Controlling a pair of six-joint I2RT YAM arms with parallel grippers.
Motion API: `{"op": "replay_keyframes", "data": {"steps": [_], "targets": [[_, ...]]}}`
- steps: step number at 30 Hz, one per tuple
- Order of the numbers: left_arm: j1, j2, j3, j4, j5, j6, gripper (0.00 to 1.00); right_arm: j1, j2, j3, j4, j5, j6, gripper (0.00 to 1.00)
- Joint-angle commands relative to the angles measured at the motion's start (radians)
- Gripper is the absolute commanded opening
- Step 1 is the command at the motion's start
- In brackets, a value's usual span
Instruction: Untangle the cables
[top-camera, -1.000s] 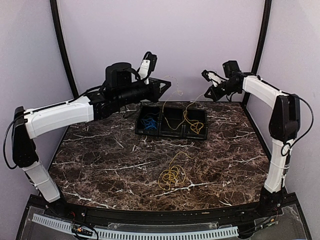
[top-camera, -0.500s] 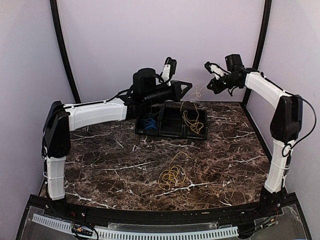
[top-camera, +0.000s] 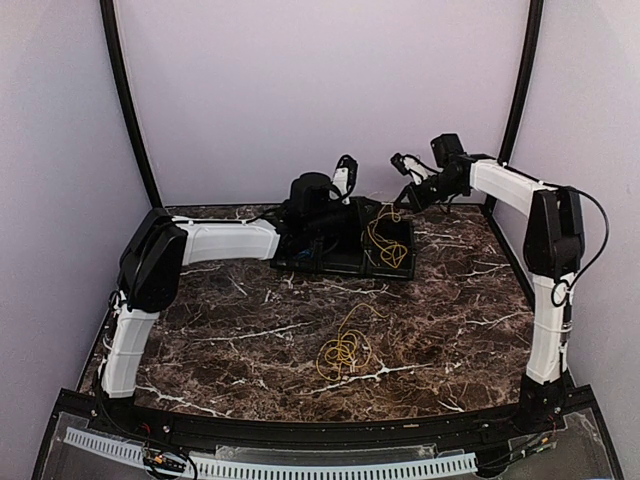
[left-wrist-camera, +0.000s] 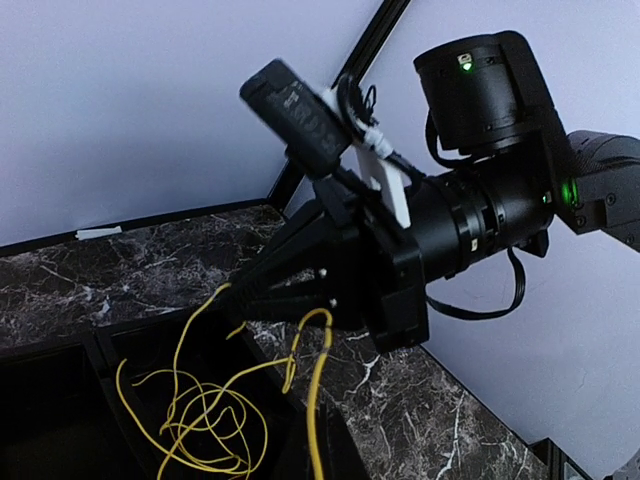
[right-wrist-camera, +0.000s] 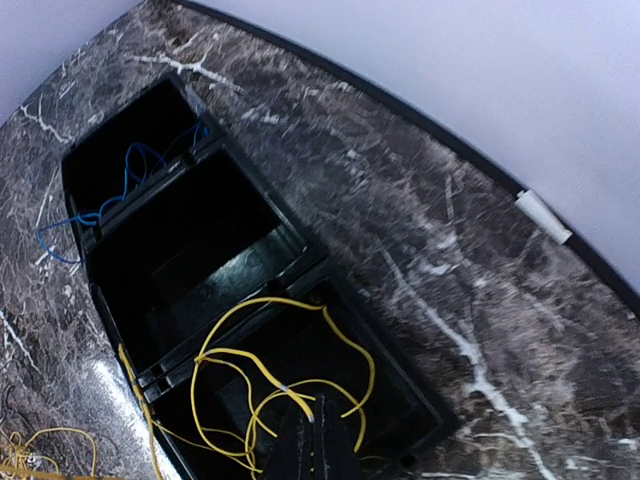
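Just above a black three-compartment plastic tray (top-camera: 335, 268), the right hand (right-wrist-camera: 315, 428) pinched a thin yellow cable (left-wrist-camera: 316, 400) hanging down; left hand (top-camera: 374, 208) closed.

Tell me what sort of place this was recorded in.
Probably a lab robot cell, not a home: a marble-patterned table boxed in by plain lilac walls, a left arm and right arm bolted at its near edge, and a black tray holding yellow cable.

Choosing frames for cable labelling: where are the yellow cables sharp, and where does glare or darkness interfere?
Top external: even light, yellow cables thin but distinct. Left wrist: sharp against the dark tray. Right wrist: sharp too, slight sheen on the tray floor.
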Motion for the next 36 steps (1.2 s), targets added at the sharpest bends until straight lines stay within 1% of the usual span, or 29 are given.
{"op": "replay_keyframes", "data": {"steps": [1,3,4,8,10,13,16,21,25,28,36], "targets": [[0.008,-0.028,-0.035,0.008,-0.012,-0.028,0.0,0.032,0.058,-0.045,-0.037,-0.046,0.021,0.01],[0.008,-0.027,-0.042,0.008,-0.022,-0.026,0.0,0.036,0.068,-0.058,-0.039,-0.049,0.026,0.03],[0.008,-0.027,-0.046,0.007,-0.027,-0.025,0.0,0.036,0.072,-0.063,-0.042,-0.049,0.026,0.05],[0.008,-0.027,-0.057,0.001,-0.074,-0.035,0.0,0.037,0.076,-0.056,-0.06,-0.014,0.031,0.23],[0.008,-0.026,-0.064,0.002,-0.09,-0.043,0.0,0.032,0.053,-0.057,-0.07,0.024,0.025,0.3],[0.007,-0.024,-0.073,0.01,-0.106,-0.05,0.0,0.019,-0.01,-0.082,-0.053,0.061,0.029,0.46],[0.008,-0.02,-0.076,0.011,-0.121,-0.057,0.0,0.003,-0.069,-0.1,-0.057,0.106,0.006,0.54],[0.007,-0.002,-0.073,0.015,-0.129,-0.068,0.0,-0.003,-0.171,-0.187,-0.045,0.078,-0.093,0.61],[0.008,0.013,-0.066,0.02,-0.116,-0.08,0.0,-0.001,-0.206,-0.226,-0.049,-0.051,-0.141,0.65],[0.007,0.02,-0.065,0.029,-0.093,-0.085,0.0,0.004,-0.174,-0.199,-0.062,-0.126,-0.123,0.67],[0.008,0.026,-0.063,0.044,-0.052,-0.087,0.0,0.047,-0.04,-0.064,-0.132,-0.173,-0.137,0.68]]}}
